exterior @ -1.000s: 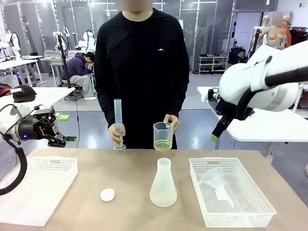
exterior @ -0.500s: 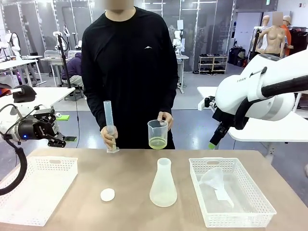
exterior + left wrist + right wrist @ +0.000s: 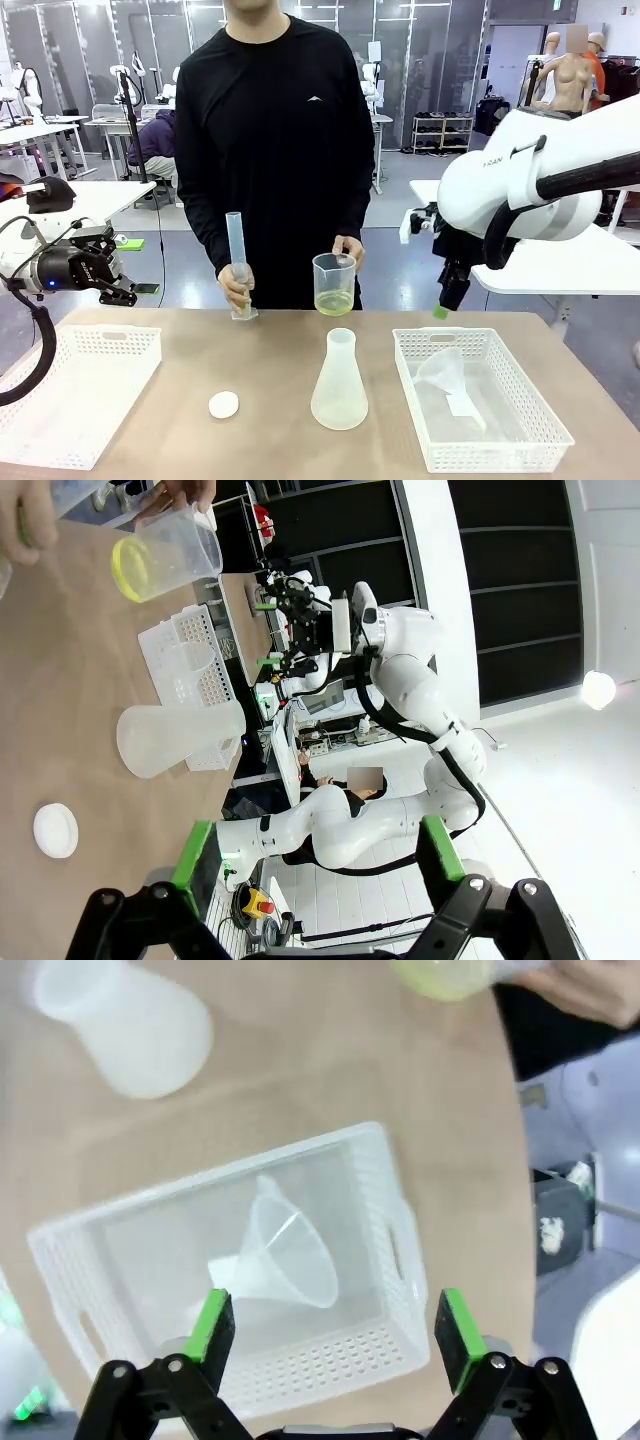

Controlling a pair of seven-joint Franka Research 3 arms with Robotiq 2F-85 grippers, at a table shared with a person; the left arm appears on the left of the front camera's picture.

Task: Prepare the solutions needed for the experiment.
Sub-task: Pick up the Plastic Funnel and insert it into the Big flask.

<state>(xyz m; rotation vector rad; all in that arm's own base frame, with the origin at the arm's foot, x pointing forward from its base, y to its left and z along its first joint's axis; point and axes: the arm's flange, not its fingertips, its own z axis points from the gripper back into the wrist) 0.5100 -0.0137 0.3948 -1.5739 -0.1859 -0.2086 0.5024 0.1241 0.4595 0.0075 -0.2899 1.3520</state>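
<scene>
Across the table a person holds a translucent beaker point(image 3: 334, 285) with a shallow yellow-green layer, the solutions point(image 3: 333, 303), and a tall graduated cylinder point(image 3: 238, 268) standing on the table edge. The beaker point(image 3: 166, 554) is at the top of the left wrist view and the beaker point(image 3: 446, 975) touches the top edge of the right wrist view. An empty conical flask point(image 3: 339, 384) stands mid-table. My left gripper point(image 3: 134, 292) hovers open at the far left above the left basket. My right gripper point(image 3: 442, 306) hangs open above the right basket's far edge, its fingers point(image 3: 209, 1324) still well above a funnel point(image 3: 291, 1249).
A white basket point(image 3: 520, 448) at the right holds the clear funnel point(image 3: 443, 374). Another white basket point(image 3: 60, 445) lies at the left. A small white disc point(image 3: 224, 404) lies left of the flask. Flask point(image 3: 176, 738) and disc point(image 3: 55, 830) lie ahead of my left gripper point(image 3: 318, 848).
My right arm has swung left and down toward the right basket. The person has shifted the cylinder and beaker slightly sideways. My left arm has stayed still.
</scene>
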